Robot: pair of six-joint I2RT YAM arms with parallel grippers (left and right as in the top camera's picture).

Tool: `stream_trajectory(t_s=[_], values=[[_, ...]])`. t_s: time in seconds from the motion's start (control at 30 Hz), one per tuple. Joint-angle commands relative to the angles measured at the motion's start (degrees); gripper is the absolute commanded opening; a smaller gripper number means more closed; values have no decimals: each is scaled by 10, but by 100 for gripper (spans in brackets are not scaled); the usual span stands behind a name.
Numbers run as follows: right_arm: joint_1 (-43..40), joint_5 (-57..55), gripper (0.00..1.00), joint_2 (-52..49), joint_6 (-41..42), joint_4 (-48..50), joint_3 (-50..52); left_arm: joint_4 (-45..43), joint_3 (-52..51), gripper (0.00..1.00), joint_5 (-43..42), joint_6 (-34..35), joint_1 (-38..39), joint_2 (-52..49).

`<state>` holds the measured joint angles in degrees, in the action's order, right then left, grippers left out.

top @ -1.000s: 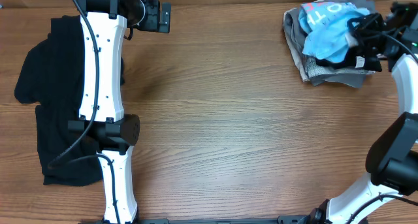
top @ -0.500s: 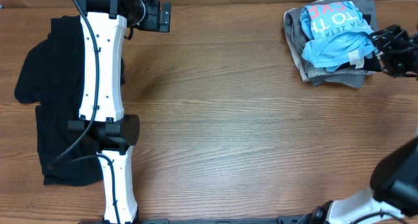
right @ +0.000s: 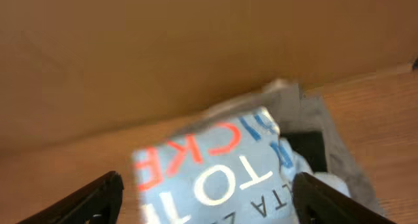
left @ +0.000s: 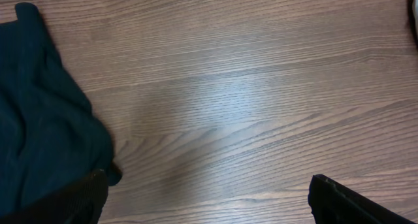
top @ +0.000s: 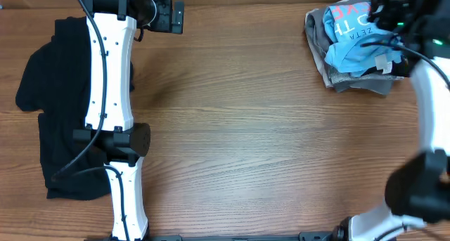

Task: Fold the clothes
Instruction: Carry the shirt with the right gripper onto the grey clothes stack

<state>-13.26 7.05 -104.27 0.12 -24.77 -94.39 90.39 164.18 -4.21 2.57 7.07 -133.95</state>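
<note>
The light blue T-shirt (top: 355,41) is lying bunched at the table's (top: 246,128) far right corner, the black garment (top: 49,93) along its left side. Both are probably soft and floppy, so pinching a hem is looking best. The left gripper (left: 209,201) and right gripper (right: 212,198) are gaping wide, empty.

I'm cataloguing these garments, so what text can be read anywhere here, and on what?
"ZETA": small blue letters on the light blue T-shirt, overhead view.
"TOT": large white letters on it, right wrist view, cut off.
"KE": coral letters beside those; the rest is too blurred.
The black garment and the table: no text visible.
</note>
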Motion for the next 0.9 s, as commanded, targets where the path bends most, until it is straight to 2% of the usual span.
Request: stream_trajectory(t_s=[0.0,0.07,0.1,0.27,0.4,0.63,0.87], values=[[-3,-85,90,-83,-30,5,-1,-3,-2,100,3,-13,0,2],[-7,-85,94,-128,-30,12,-1,-3,-2,100,3,-13,0,2],[-10,-84,100,-154,-30,17,-1,-3,-2,100,3,-13,0,2],[-20,-78,100,-250,-30,18,-1,-5,-2,100,3,-13,0,2],[-20,-70,100,-269,-29,6,-1,-5,-2,100,3,-13,0,2],[-29,-70,100,-192,-16,-47,-68,-4,-2,100,3,-13,0,2],[-38,-70,100,-56,-16,-228,-274,-4,-2,100,-2,-12,0,2]])
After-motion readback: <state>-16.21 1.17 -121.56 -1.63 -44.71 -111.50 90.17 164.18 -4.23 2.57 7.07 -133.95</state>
